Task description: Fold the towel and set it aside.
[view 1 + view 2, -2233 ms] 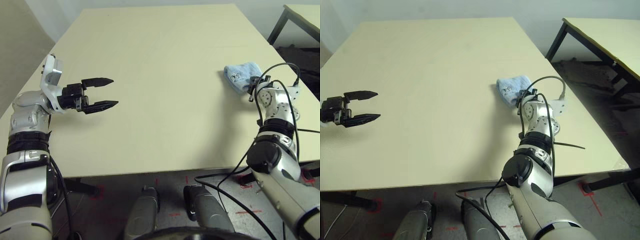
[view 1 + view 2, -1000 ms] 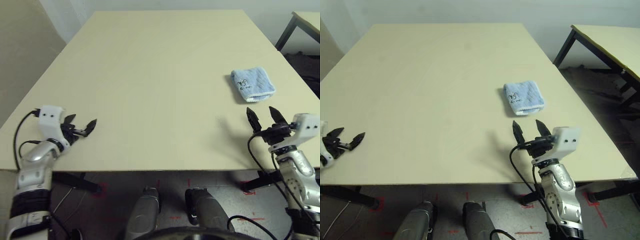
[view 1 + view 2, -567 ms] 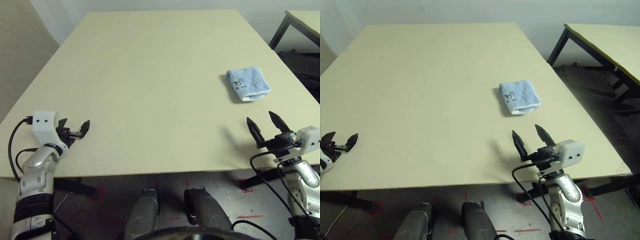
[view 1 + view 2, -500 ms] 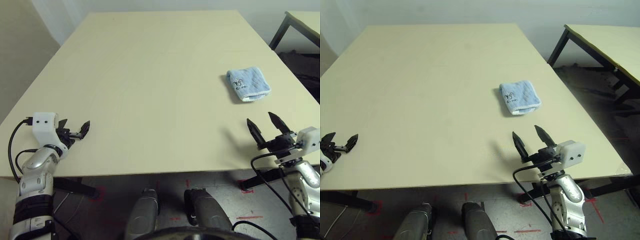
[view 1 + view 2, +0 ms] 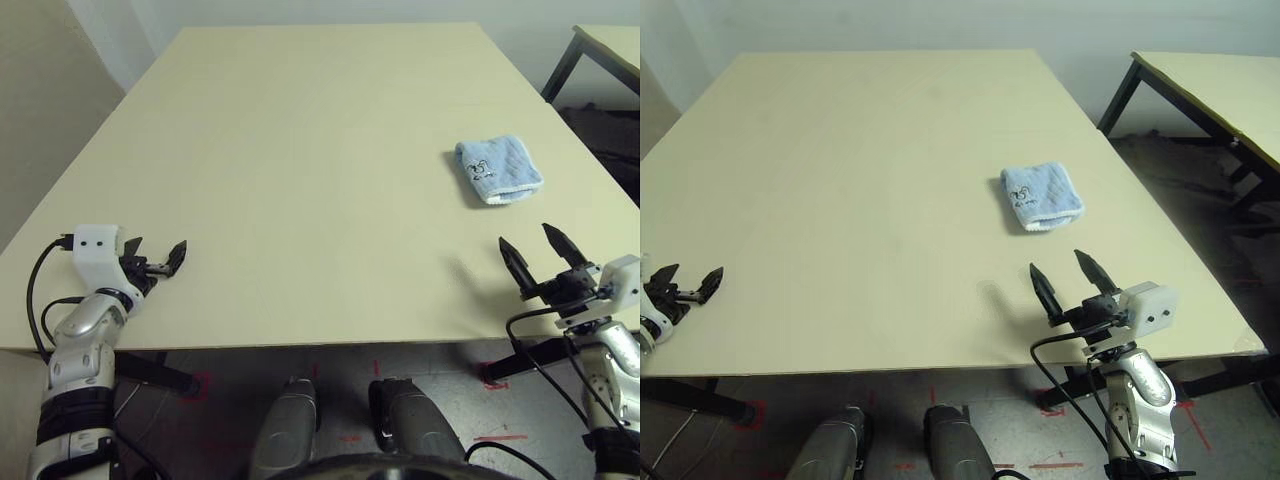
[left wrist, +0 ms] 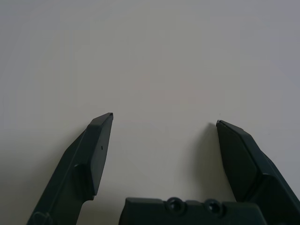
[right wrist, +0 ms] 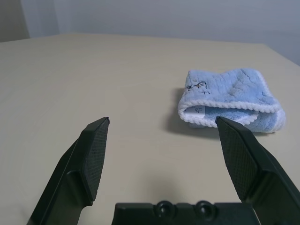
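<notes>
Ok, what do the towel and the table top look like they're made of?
The towel: soft light-blue terry cloth, by its fuzzy, quilted-looking pile and white corded edging. The table: probably laminate or painted board; its pale beige surface is smooth, matte and without visible grain.

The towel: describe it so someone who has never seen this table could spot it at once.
Start with the big pale table and go to its right side, ahead of the open right gripper. There lies the towel, a small light-blue terry bundle, folded over, apart from both grippers. Its white stitched edging and small dark embroidered motif set it apart from the plain tabletop around it.
</notes>
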Controlling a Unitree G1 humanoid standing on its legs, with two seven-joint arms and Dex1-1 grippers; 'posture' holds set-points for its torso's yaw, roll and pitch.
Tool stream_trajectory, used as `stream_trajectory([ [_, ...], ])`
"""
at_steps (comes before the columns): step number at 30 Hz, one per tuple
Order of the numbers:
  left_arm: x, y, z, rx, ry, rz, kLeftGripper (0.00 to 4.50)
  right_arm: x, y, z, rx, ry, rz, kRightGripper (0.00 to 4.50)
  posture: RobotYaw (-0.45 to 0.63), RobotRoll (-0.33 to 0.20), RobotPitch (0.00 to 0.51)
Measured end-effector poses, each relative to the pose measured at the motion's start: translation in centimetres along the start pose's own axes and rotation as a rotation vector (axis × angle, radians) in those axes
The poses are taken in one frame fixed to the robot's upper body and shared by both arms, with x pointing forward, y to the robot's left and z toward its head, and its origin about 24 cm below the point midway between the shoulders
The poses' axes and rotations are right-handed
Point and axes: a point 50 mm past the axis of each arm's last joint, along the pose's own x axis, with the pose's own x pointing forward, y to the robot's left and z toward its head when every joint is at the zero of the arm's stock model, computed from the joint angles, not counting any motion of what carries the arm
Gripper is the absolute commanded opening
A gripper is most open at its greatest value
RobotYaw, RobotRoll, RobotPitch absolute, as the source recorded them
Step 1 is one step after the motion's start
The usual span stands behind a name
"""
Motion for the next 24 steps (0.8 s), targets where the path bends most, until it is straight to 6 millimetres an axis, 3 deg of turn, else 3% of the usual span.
stream_trajectory([
  [24,-0.2,-0.5,-0.1,-0.026,-0.099,-0.012,4.50,-0.3,-0.1,-1.3,0.046,0.030,-0.045,4.46,0.00,0.000,0.113],
])
